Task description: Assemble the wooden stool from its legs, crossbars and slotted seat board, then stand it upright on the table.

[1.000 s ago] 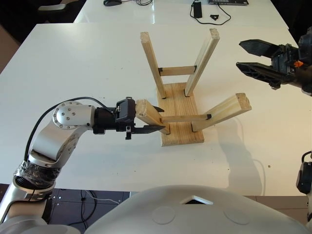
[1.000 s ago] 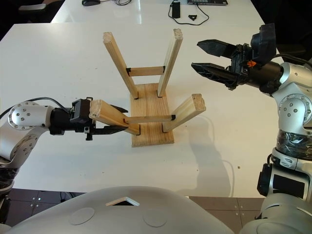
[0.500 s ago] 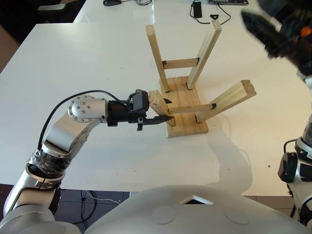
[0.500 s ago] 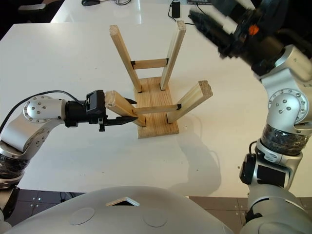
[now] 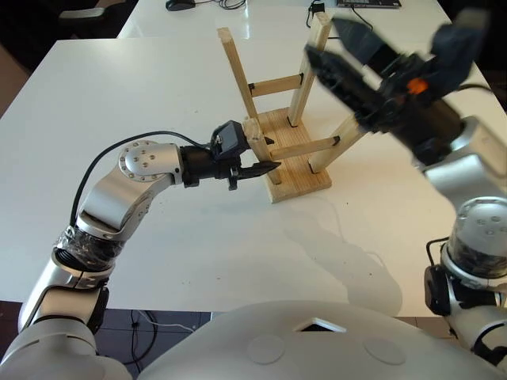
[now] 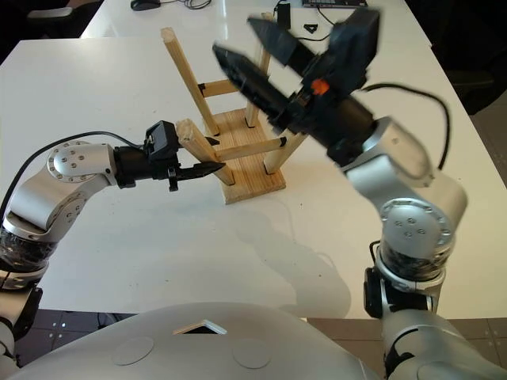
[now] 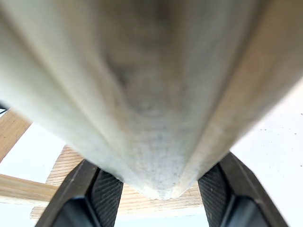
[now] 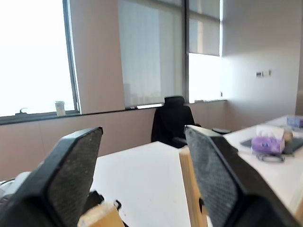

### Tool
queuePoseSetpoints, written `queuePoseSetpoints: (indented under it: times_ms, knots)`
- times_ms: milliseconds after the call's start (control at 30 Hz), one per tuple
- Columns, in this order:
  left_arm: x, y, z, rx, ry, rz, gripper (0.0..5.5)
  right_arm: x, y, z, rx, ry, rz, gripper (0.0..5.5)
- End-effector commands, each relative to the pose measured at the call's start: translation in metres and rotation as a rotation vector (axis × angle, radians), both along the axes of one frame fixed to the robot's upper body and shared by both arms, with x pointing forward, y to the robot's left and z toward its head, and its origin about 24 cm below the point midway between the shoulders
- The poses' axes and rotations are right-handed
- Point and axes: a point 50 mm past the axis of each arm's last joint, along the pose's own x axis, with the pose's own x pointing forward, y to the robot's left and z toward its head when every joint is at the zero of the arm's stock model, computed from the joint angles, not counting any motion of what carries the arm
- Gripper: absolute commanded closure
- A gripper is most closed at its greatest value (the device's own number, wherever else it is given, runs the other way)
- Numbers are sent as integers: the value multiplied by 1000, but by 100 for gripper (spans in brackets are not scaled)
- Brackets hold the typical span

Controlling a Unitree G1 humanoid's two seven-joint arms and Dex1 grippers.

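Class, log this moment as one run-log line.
state: stool upside down, seat board on table | left gripper: shut on near-left leg | right gripper: open, over stool

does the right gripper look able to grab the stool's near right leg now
No: the right gripper is open above the stool, fingers pointing past the near right leg; left gripper holds only the near left leg.
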Motion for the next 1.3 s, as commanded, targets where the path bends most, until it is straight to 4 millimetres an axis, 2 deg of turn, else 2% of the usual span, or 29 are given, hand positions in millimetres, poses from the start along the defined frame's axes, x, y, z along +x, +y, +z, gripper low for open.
queuePoseSetpoints:
  times_ms: [33,133,233,267,333,567,633,767,867,967,1033,1100,1167,1233,1300]
  knots:
    - [-4,27,-56,263,227,151,346,10,12,-46,-89,141,-93,231]
    - [-5,26,-56,266,227,147,346,15,17,-94,-243,257,-158,231]
    - [-4,25,-55,272,226,133,346,6,18,-140,-469,311,-165,231]
    - [-3,25,-55,279,224,132,346,2,19,-149,-515,313,-162,231]
    - [-3,26,-55,288,222,130,346,-1,22,-155,-536,297,-161,231]
    - [-3,27,-56,292,223,134,346,6,28,-130,-520,116,-147,231]
    - [-2,27,-57,294,223,133,346,8,30,-115,-442,76,-141,231]
    - [-2,29,-58,300,227,135,346,9,31,-53,-56,-2,-99,231]
    - [0,31,-60,308,235,143,346,8,19,-13,241,-3,-10,231]
    - [3,33,-61,311,236,149,346,10,-3,18,403,-53,35,231]
    - [4,32,-60,310,234,149,346,20,-29,36,442,-99,-41,231]
    - [4,32,-60,309,232,149,346,44,-70,38,400,-98,-270,231]
    - [4,32,-60,309,232,148,346,66,-107,22,269,-58,-526,231]
    - [3,32,-61,311,233,146,346,79,-130,0,87,-19,-718,231]
    - [3,32,-61,312,233,141,346,86,-141,-23,-42,27,-836,231]
